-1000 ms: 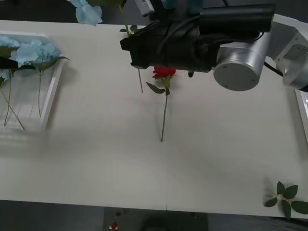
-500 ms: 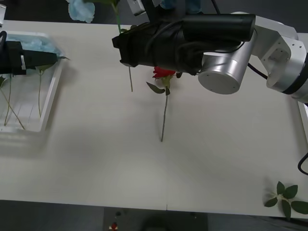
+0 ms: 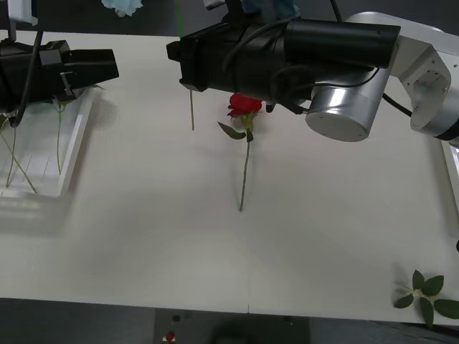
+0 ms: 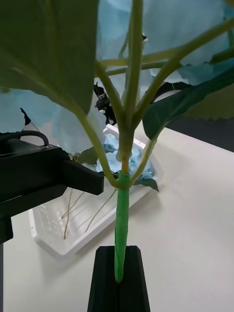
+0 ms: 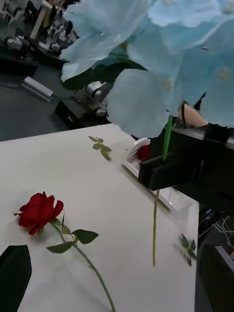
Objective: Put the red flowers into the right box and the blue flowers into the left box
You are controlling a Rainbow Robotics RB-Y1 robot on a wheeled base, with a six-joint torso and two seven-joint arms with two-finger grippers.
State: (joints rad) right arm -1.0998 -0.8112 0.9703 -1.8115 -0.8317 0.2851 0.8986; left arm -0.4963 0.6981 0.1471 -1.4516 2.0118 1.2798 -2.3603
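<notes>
One red flower (image 3: 244,107) lies flat mid-table, stem toward the robot. A blue flower (image 4: 122,161) hangs upright, off the table. The left box (image 3: 75,154) holds blue flowers (image 4: 123,151) — perhaps three.

Matt white table (image 3: 301,236); white plastic left box (image 3: 72,154).

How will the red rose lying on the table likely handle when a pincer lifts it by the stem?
The red rose probably droops head-first: thin stem, heavier bloom. Likely light. The right pincer holds a similar blue flower upright by its stem.
</notes>
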